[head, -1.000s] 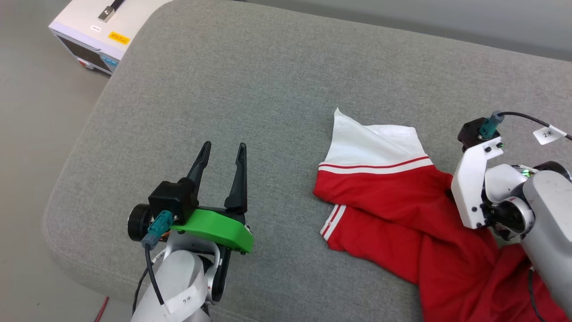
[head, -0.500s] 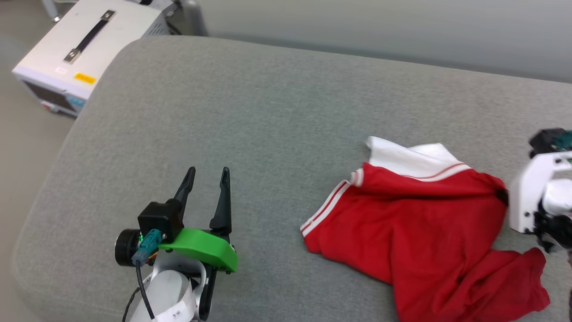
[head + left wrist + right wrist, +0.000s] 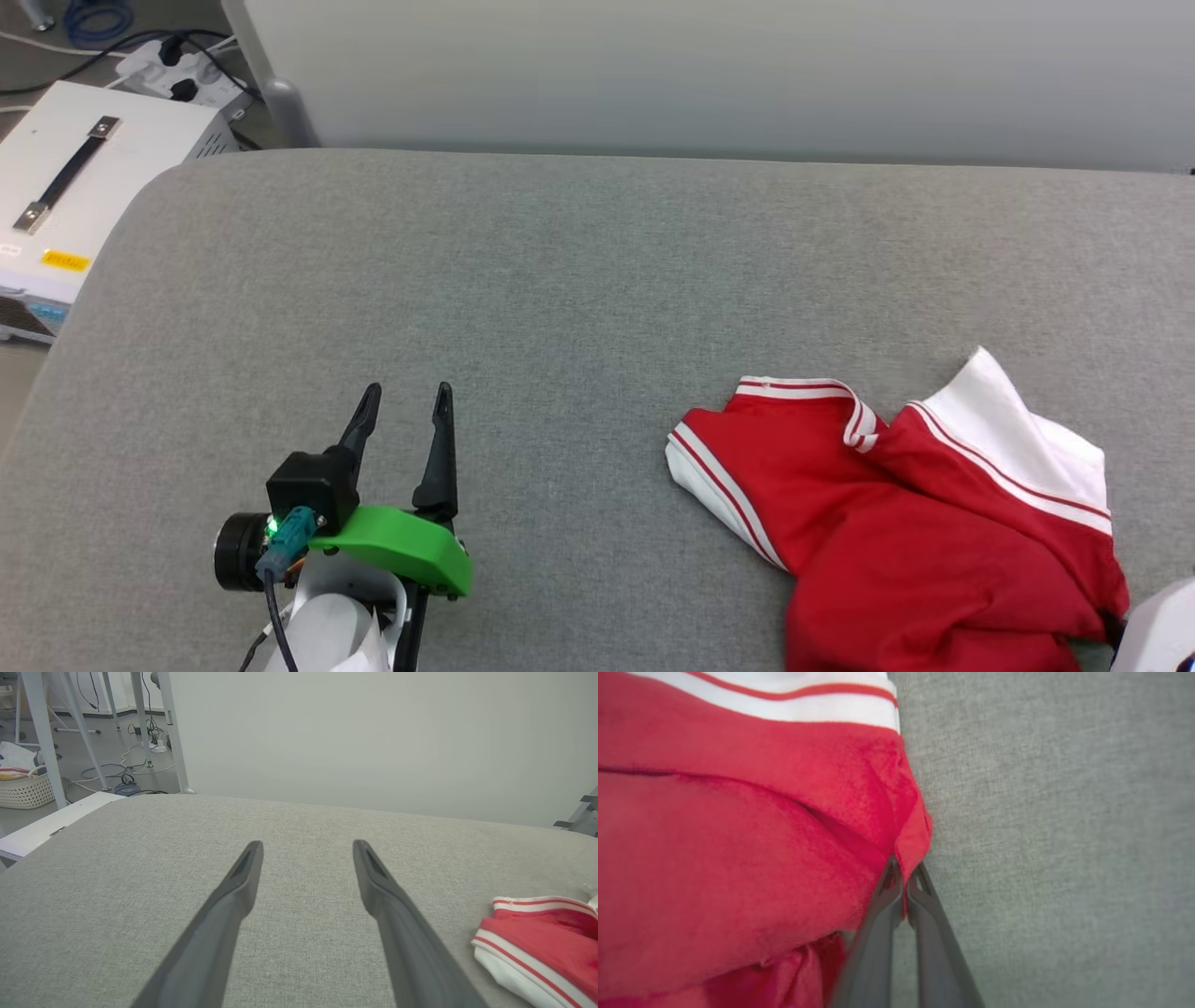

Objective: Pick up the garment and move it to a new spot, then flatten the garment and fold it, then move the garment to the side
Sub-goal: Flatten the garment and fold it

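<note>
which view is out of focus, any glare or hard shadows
Right wrist view: the garment is out of focus up close, the right gripper blurred low down. Head view: sharp, even light, no glare. Left wrist view: cushion weave crisp, left gripper blurred near the lens.

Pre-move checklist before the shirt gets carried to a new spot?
1. Right gripper shut on the garment, at its red edge: ok.
2. Bite deep enough to hold: cannot tell, just a thin fold is pinched.
3. Left gripper open, apart from the garment: ok.
4. Bare cushion to the garment's left: ok.
5. Garment flat: not ok, bunched in folds.
</note>
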You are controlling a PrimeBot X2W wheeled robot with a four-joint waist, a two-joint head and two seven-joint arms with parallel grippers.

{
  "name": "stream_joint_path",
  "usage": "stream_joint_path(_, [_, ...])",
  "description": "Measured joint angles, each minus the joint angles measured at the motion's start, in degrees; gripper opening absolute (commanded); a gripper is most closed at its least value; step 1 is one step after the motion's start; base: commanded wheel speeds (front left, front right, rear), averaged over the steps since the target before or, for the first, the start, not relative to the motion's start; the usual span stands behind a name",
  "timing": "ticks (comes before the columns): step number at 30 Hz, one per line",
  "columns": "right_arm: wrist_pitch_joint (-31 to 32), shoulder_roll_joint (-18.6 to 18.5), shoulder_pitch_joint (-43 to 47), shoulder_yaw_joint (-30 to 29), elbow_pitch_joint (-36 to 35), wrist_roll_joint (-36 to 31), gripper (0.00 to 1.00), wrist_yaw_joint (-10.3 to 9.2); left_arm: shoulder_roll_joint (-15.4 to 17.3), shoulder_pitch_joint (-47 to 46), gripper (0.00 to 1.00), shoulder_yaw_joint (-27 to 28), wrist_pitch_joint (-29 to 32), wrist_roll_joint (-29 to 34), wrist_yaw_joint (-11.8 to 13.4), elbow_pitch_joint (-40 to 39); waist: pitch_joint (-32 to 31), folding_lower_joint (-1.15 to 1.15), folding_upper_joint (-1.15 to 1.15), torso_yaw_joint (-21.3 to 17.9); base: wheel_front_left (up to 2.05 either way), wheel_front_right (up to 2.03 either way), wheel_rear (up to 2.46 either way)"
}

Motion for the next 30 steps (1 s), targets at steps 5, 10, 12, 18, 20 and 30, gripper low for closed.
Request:
stream_joint_path(5, [-2.03,6.62,4.23,-1.96,-6.59,-2.75,0.0,-0.03,0.23,0.16,1.0,-0.1,0.78,-0.09,0.19,-0.57,0.4,0.0,0.0,-0.86,0.0,0.0,0.0])
stream_joint_path(10, [-9.64,9.59,4.46,-1.51,-9.76,-4.95,1.0,-0.03,0.82,0.18,1.0,-0.32,1.42,-0.09,0.26,-1.04,1.03,0.0,0.0,-0.98,0.0,0.0,0.0])
stream_joint_path(12, [-14.69,9.78,4.19,-0.97,-11.18,-6.47,1.0,-0.04,1.01,0.2,1.0,-0.32,1.43,-0.11,0.31,-1.15,0.91,0.0,0.0,-0.99,0.0,0.0,0.0])
stream_joint_path(18, [-28.22,10.16,1.68,3.3,-14.24,-9.35,1.0,-0.03,1.51,0.46,1.0,-0.32,1.68,-0.36,0.75,-1.34,0.16,0.0,0.0,-1.09,0.0,0.0,0.0])
stream_joint_path(20, [-31.01,10.36,1.43,4.11,-14.64,-10.17,1.0,-0.03,1.51,0.48,1.0,-0.38,1.7,-0.45,0.76,-1.35,-0.19,0.0,0.0,-1.03,0.0,0.0,0.0])
stream_joint_path(30, [-35.12,11.63,2.55,4.81,-19.47,-13.06,1.0,-0.03,1.82,1.54,1.0,-0.62,2.18,-0.83,1.29,-1.66,-1.93,0.0,0.0,-0.41,0.0,0.0,0.0])
